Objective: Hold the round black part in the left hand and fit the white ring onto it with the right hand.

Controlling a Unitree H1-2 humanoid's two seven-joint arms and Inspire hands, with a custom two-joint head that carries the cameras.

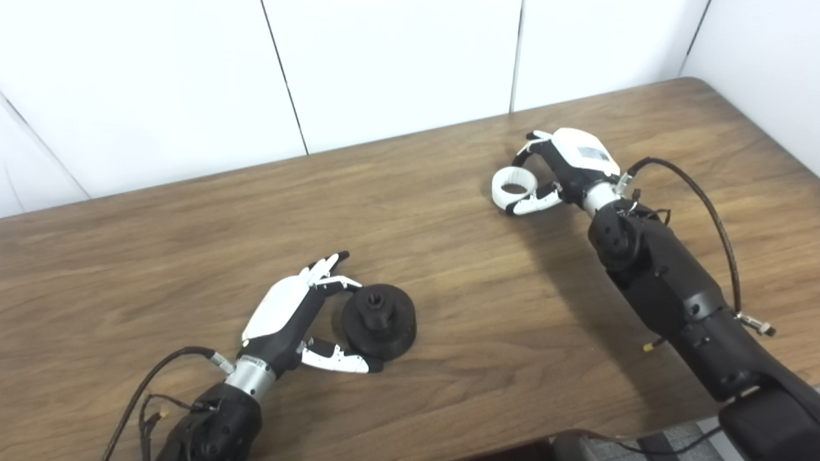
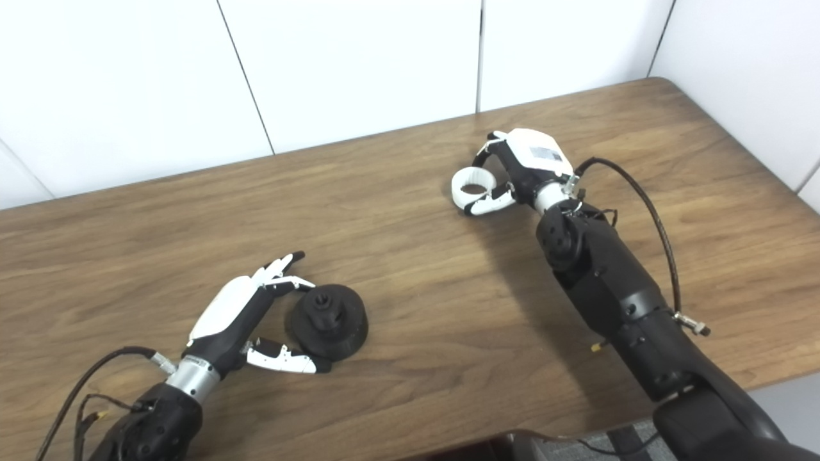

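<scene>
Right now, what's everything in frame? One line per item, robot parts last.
round black part: 1, black, near-left on the table, flat with its hub up, right beside the left hand
white ring: 1, white, far-right on the table, between the right hand's fingers and thumb
table: 1, brown wood grain, fills most of the view
wall panels: white, behind the table's far edge
left hand: 1, white and black, fingers and thumb apart around the black part's left side, no grip visible
right hand: 1, white and black, curled around the ring; cannot tell if it grips it or if the ring has left the table
</scene>
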